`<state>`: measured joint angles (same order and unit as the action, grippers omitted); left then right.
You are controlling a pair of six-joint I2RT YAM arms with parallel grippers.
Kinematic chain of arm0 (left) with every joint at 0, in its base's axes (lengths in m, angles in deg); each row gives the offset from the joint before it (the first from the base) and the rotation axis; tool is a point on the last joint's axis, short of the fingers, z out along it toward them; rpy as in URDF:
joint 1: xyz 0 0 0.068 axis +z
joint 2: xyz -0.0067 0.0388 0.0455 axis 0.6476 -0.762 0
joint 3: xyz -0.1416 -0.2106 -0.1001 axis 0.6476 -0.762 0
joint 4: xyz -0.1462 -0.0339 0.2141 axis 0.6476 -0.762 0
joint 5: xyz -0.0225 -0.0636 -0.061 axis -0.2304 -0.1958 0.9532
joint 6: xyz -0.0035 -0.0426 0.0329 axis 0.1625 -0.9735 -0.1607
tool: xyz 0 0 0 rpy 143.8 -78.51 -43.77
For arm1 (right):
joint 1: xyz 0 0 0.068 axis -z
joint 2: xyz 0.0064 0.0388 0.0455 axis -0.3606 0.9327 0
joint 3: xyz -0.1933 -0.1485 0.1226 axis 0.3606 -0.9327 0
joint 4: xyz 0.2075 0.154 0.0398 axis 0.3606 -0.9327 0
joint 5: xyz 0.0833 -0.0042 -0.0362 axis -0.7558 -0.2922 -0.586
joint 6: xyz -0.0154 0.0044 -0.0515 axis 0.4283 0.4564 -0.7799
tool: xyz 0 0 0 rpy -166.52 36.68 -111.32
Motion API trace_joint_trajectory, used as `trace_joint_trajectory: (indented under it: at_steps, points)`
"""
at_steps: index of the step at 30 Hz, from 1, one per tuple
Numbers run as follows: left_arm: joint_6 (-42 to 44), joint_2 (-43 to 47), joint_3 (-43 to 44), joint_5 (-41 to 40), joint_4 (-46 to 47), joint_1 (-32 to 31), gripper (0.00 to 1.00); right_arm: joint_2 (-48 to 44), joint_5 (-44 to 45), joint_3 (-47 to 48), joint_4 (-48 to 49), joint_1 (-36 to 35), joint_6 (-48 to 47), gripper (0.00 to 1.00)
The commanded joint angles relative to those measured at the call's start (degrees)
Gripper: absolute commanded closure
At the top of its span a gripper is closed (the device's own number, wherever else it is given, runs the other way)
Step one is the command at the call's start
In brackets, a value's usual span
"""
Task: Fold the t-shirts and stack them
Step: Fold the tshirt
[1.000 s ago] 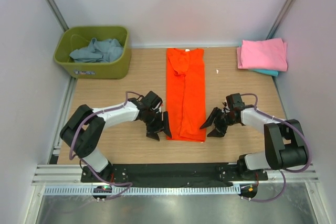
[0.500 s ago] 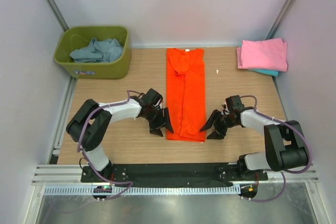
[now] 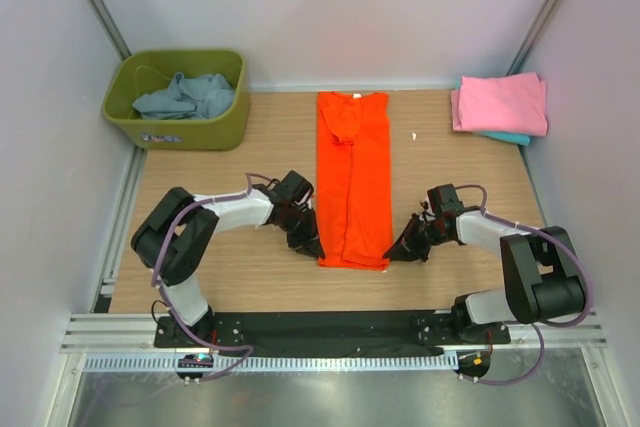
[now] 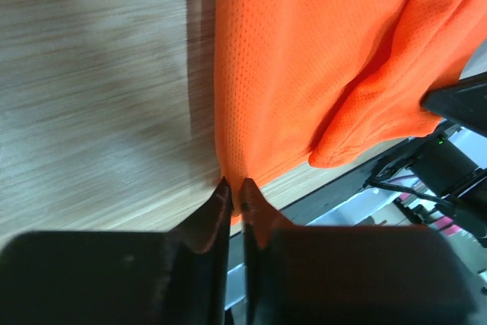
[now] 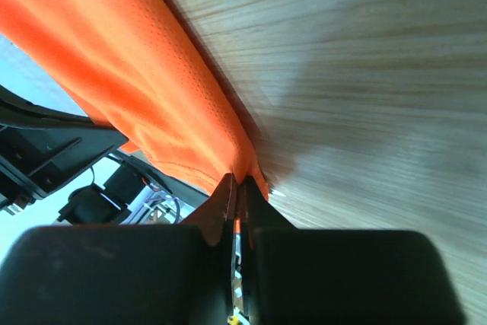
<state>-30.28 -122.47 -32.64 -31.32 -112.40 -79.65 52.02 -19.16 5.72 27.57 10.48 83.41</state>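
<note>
The orange t-shirt (image 3: pixel 353 177) is laid as a long strip down the middle of the tabletop (image 3: pixel 230 267), and its two corners by the near edge are pinched, one in the left end effector (image 3: pixel 312 244) and one in the right end effector (image 3: pixel 396 250), both pressed together on the cloth. For a neat fold, both corners should be lifted together, kept level and pulled flat, then carried toward the far edge

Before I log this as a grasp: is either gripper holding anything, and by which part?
Both hold the orange t-shirt: the left gripper pinches its near left hem corner, the right gripper its near right hem corner.
</note>
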Motion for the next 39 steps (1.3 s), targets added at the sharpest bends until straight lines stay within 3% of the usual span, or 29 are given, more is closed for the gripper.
trace_joint_trajectory:
  at_steps: [1, 2, 11, 20, 31, 39]
  points:
    - [0.83, 0.86, 0.55, -0.02, 1.95, -0.26, 0.94, -0.16, -1.23, 0.73, 0.51, -0.33, -0.21, 0.99]
    - [1.18, 1.3, 0.82, -0.46, 1.61, -0.18, 1.0, -0.51, -1.32, 1.08, -0.36, -0.42, -0.99, 0.98]
    - [11.8, 6.31, 11.53, -2.21, -2.69, 1.14, 1.0, -6.05, -1.32, 12.31, -10.02, 0.55, -9.43, 0.99]
    - [21.04, 5.7, 25.15, -5.65, -10.26, 7.2, 1.0, -1.13, -0.7, 28.13, -13.38, 4.59, -13.48, 0.99]
    - [21.05, -10.44, 42.03, 1.37, -7.19, 14.5, 1.0, 16.6, 0.79, 44.48, -2.67, 6.61, -11.81, 0.99]
    - [17.19, -23.47, 54.77, 3.67, -2.0, 18.63, 1.0, 31.29, 2.46, 60.29, -1.34, 6.7, -14.44, 0.99]
